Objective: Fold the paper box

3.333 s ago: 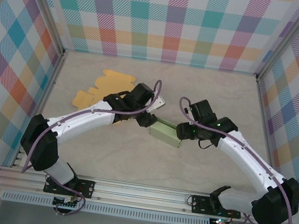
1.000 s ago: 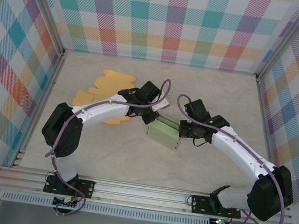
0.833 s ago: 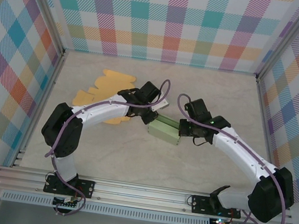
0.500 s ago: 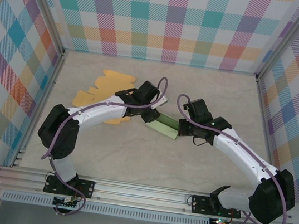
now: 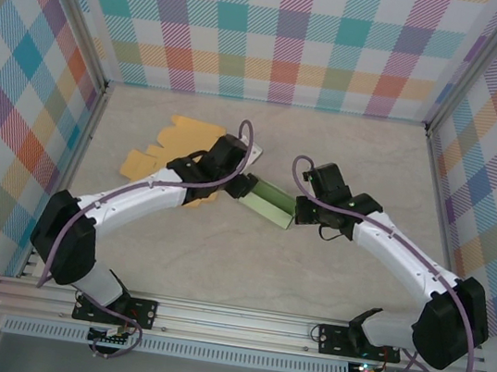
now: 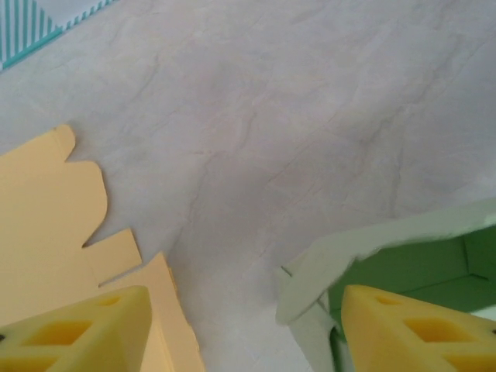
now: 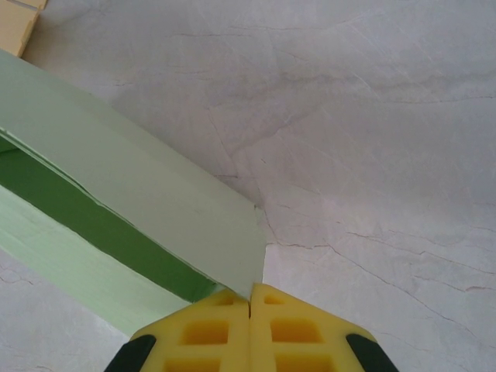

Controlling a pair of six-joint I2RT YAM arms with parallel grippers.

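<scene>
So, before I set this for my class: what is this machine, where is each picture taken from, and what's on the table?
It is two robot arms bolted at the near edge of the table, each ending in a two-finger gripper. The wide picture comes from a fixed camera above and behind them. The two close-ups come from cameras on the wrists, so the yellow blocks at the bottom are the fingers. On the table lie a green paper box, partly folded and open-ended, and flat yellow cardboard cut-outs to its left. The right gripper is closed, seemingly pinching a corner of the box's wall. The left gripper is open, with one finger at the box's other end, holding nothing.
</scene>
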